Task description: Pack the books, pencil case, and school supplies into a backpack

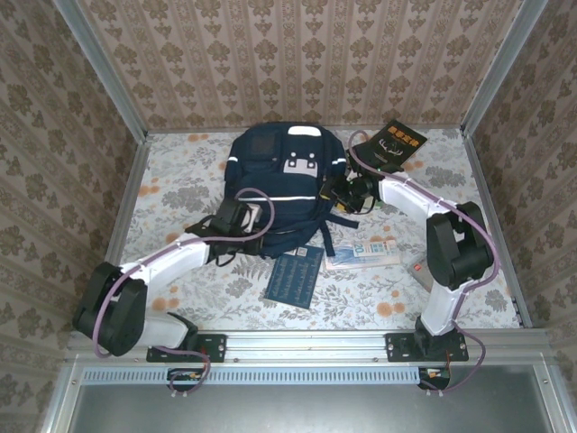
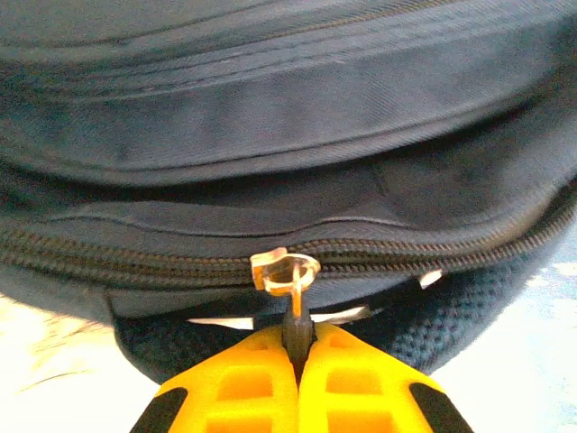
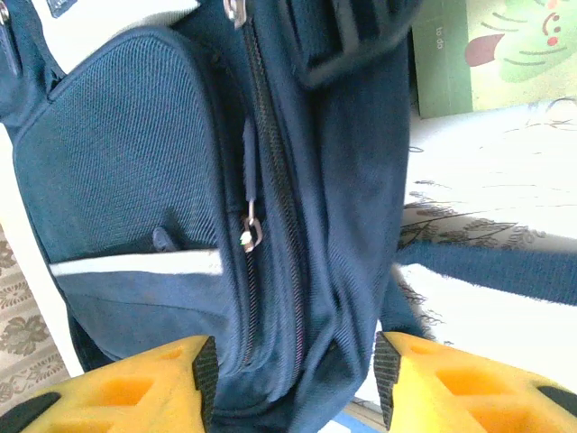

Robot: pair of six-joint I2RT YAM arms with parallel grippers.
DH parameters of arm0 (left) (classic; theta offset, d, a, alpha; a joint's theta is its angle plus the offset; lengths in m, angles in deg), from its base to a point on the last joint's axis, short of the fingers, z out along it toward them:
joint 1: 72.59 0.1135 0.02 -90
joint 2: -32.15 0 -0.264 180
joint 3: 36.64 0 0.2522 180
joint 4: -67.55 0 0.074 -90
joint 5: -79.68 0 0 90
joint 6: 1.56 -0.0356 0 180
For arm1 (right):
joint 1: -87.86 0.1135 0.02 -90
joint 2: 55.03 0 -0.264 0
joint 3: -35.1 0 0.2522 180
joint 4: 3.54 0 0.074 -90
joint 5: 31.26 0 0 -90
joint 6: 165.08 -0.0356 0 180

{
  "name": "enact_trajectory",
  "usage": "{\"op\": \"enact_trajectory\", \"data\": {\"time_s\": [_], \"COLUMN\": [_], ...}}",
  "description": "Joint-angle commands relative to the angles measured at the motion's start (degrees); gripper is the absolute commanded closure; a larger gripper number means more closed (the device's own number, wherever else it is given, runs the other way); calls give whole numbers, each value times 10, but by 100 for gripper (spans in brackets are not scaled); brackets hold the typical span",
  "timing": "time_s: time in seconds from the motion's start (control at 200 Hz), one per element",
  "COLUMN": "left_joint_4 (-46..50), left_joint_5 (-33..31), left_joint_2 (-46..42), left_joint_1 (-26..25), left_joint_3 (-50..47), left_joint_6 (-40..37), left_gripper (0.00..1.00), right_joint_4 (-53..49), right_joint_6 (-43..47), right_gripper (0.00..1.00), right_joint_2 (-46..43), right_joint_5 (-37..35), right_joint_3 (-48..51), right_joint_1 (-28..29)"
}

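Note:
The navy backpack (image 1: 275,185) lies in the middle of the table, white patch at the far end. My left gripper (image 1: 242,216) is at its left side, shut (image 2: 297,347) on the dark zipper pull (image 2: 296,327) that hangs from a metal slider (image 2: 284,271). My right gripper (image 1: 347,191) is at the pack's right side, open (image 3: 296,374), with a fold of the backpack (image 3: 343,180) and its zipper lines between the fingers. The black book with orange lettering (image 1: 397,144) lies at the far right. The navy book (image 1: 295,275) and the light-blue pack (image 1: 365,253) lie in front.
A yellow-green cover with a cartoon figure (image 3: 514,45) lies on the table beyond the pack in the right wrist view. A small red-and-white item (image 1: 416,264) sits by the right arm. Dark straps (image 1: 329,230) trail from the backpack. Patterned walls enclose three sides.

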Motion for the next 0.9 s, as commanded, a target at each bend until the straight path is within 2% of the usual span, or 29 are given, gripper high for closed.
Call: {"op": "enact_trajectory", "data": {"time_s": [0.0, 0.155, 0.32, 0.46, 0.665, 0.715, 0.85, 0.895], "left_joint_4": [-34, -44, -48, -42, -30, -26, -8, 2], "left_joint_5": [33, 35, 32, 27, 22, 22, 14, 8], "left_joint_2": [20, 47, 66, 80, 79, 77, 68, 67], "left_joint_1": [-42, -81, -112, -136, -143, -143, -143, -141], "left_joint_3": [36, 57, 74, 92, 96, 98, 97, 96], "left_joint_6": [18, 34, 43, 46, 40, 36, 26, 22], "left_gripper": [100, 100, 100, 100, 100, 100, 100, 100], "right_joint_4": [-23, 22, 75, 118, 113, 116, 106, 95], "right_joint_6": [-23, -82, -147, -179, -193, -196, -187, -180], "right_gripper": [47, 49, 50, 49, 54, 61, 100, 100], "right_joint_2": [-64, -115, -108, -76, -50, -49, -55, -63], "right_joint_5": [-24, -11, 5, 19, 13, 14, 1, -8], "right_joint_3": [36, 108, 147, 136, 126, 134, 144, 147], "right_joint_1": [16, 56, 94, 113, 131, 131, 129, 127]}}
